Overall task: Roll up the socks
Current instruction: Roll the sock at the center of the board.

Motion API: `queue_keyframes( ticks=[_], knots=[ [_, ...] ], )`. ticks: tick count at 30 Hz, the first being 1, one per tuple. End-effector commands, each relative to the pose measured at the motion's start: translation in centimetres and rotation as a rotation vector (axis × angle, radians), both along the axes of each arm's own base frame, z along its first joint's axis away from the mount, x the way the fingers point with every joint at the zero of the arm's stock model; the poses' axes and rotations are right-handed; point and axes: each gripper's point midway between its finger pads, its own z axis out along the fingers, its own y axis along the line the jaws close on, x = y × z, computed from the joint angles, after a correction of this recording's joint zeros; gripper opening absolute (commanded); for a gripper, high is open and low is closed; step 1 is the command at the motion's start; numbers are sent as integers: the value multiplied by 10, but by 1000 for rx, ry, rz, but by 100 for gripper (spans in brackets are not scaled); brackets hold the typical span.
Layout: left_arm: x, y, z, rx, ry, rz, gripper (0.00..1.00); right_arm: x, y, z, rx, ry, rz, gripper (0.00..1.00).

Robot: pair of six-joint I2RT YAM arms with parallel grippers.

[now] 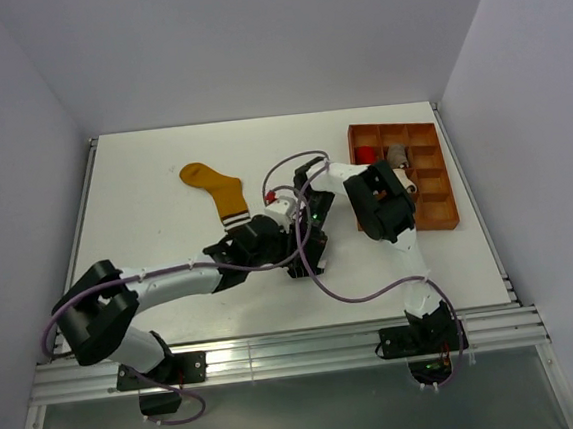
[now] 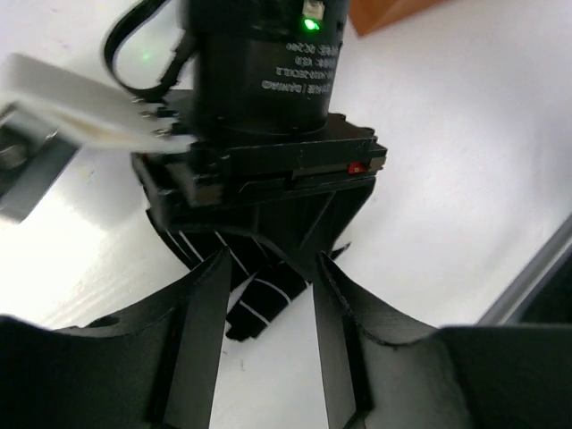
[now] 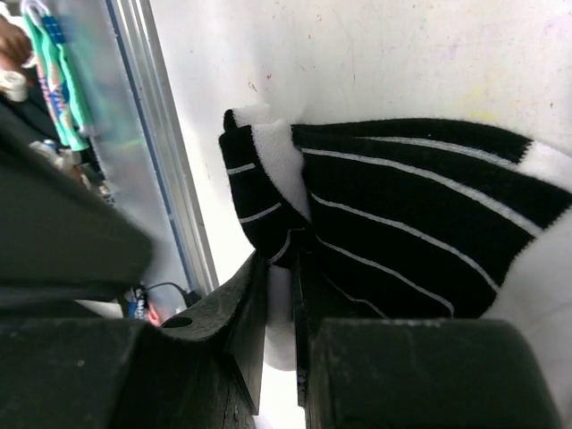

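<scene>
The mustard-orange sock lies flat on the white table, left of both grippers, striped cuff toward the front. The black-and-white striped sock is bunched on the table at centre, mostly hidden under the grippers in the top view. My right gripper slants down and is shut on a folded edge of the striped sock. My left gripper is open, raised over the table, facing the right gripper, with a bit of the striped sock just beyond its fingertips. Both grippers meet at the table's centre.
An orange compartment tray stands at the right back, holding a red fabric bundle and a grey fabric bundle. The right arm's purple cable loops over the table in front. The metal rail runs along the near edge.
</scene>
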Motion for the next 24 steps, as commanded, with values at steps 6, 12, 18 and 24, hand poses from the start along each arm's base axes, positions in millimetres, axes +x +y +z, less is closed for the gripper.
queue_keyframes(
  ticks=[6, 12, 18, 24],
  knots=[
    [-9, -22, -40, 135, 22, -209, 46, -1, -10, -9, -45, 56, 1, 16],
    [-18, -26, -53, 127, 57, -253, 46, 1, -15, -12, -50, 65, -15, 16],
    [-27, -24, -62, 112, 101, -280, 44, 11, -17, -13, -54, 67, -71, 16],
    [-27, -17, -69, 93, 133, -260, 42, 15, -21, -18, -65, 70, -97, 16]
  ],
)
